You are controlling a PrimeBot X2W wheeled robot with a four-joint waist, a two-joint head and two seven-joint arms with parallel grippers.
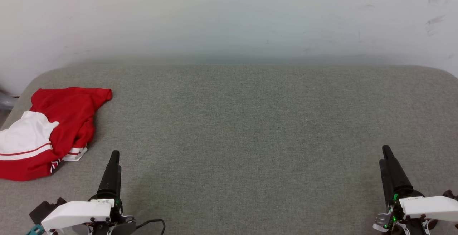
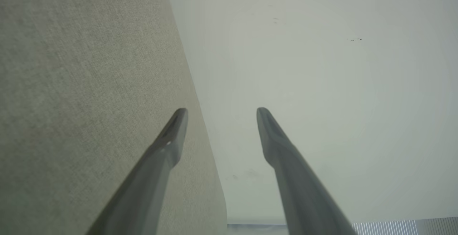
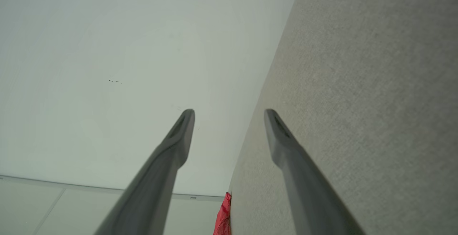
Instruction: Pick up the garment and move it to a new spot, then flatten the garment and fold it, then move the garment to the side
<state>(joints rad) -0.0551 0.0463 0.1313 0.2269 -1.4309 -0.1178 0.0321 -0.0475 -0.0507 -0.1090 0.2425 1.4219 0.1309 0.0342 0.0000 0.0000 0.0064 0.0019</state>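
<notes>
**Current state.** The garment [image 1: 53, 131] lies crumpled at the far left edge of the grey fabric-covered surface [image 1: 250, 120]. Its red body is bunched and a white sleeve lies on top, and its left portion runs out of the head view. It has not yet been picked up, flattened or folded.

**Pincers.** The left pincer [image 1: 115, 155] is spread and holds nothing. It sits at the near left, near the garment's near right corner but apart from it. The right pincer [image 1: 385, 152] is also spread and empty, at the near right and well apart from the garment. Each wrist view shows a wide gap at the tips.

**Likely faults from here (judgement only):**
1. Partial lift. A pinch on the top fold alone may raise one layer while the rest drags and twists tighter.
2. Edge loss. The garment sits against the surface's left edge, so a push instead of a lift could slide it off.
3. Uneven reach. The right pincer must cross the whole surface, and late arrival would leave the cloth hanging from one point.
4. Snagging. Tips driven too deep could catch the upholstery weave.
</notes>
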